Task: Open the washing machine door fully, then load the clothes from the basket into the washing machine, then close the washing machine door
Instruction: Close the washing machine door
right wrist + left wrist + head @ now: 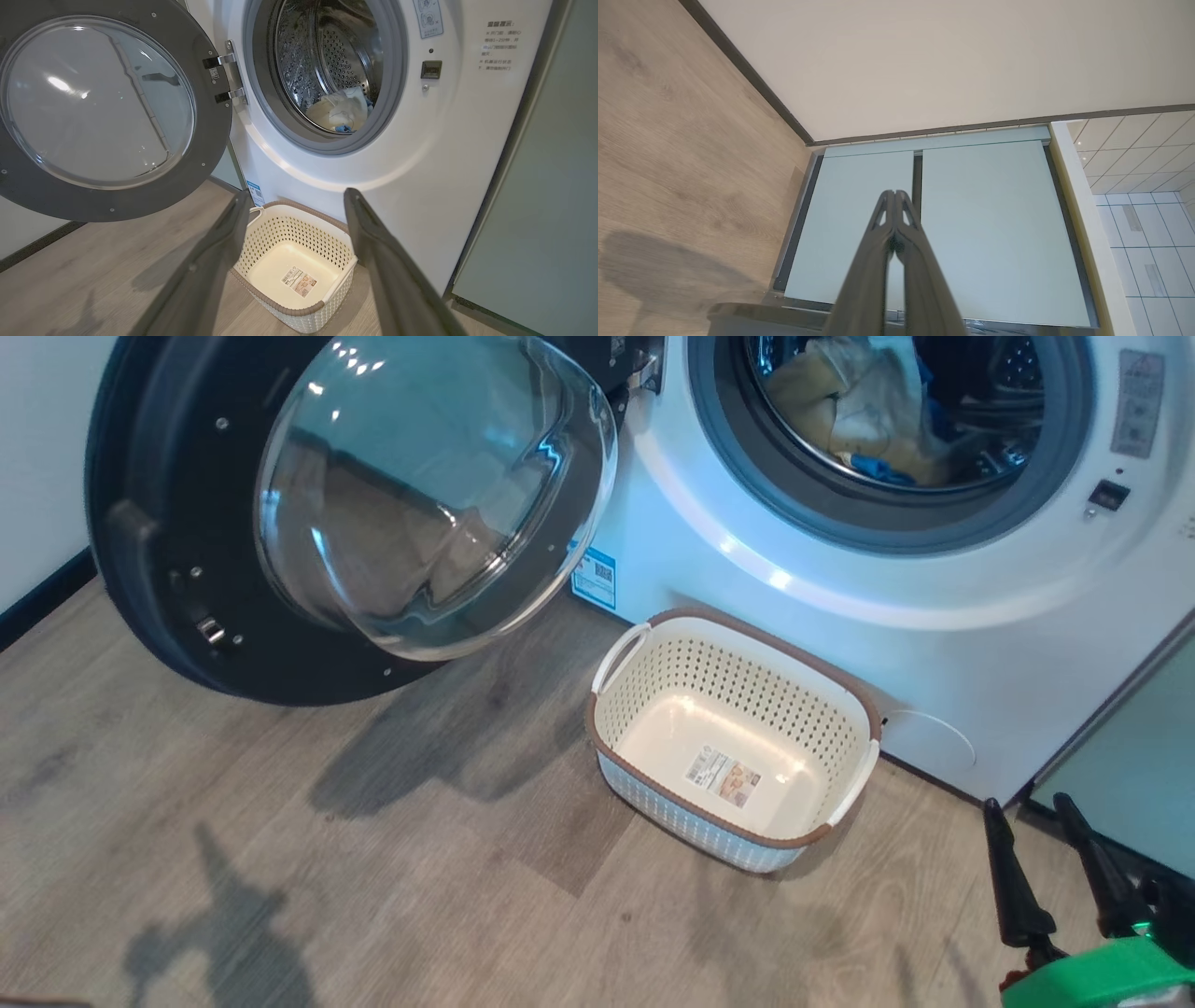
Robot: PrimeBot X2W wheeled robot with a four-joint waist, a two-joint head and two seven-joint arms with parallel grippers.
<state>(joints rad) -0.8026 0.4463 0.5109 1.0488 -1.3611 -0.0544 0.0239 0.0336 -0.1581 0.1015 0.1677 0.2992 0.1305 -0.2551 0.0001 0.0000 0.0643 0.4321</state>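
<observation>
The basket point(747, 691) stood empty on the floor point(280, 859), just in front of the washing machine point(840, 607), and the clothes point(859, 401) lay inside the drum, behind the grey rim. The washing machine door point(355, 513) was swung wide open toward the robot's left, its inner side with the glass bowl facing the camera. So only 1 step seemed to be left: to close the door.

The right gripper point(1027, 805) hung low at the robot's right side, its 2 fingers spread apart and holding nothing. The left gripper point(893, 193) was clenched, fingertips pressed together with nothing between them, and it pointed at the pale teal cabinet panels point(985, 224).

To close the door well, the robot would probably need to reach behind the free edge, far from the hinge, and push along the door's arc, not straight. No cloth seemed to hang over the rim. The basket was near the swing path, so the push should be slow, then firm enough for the latch.
</observation>
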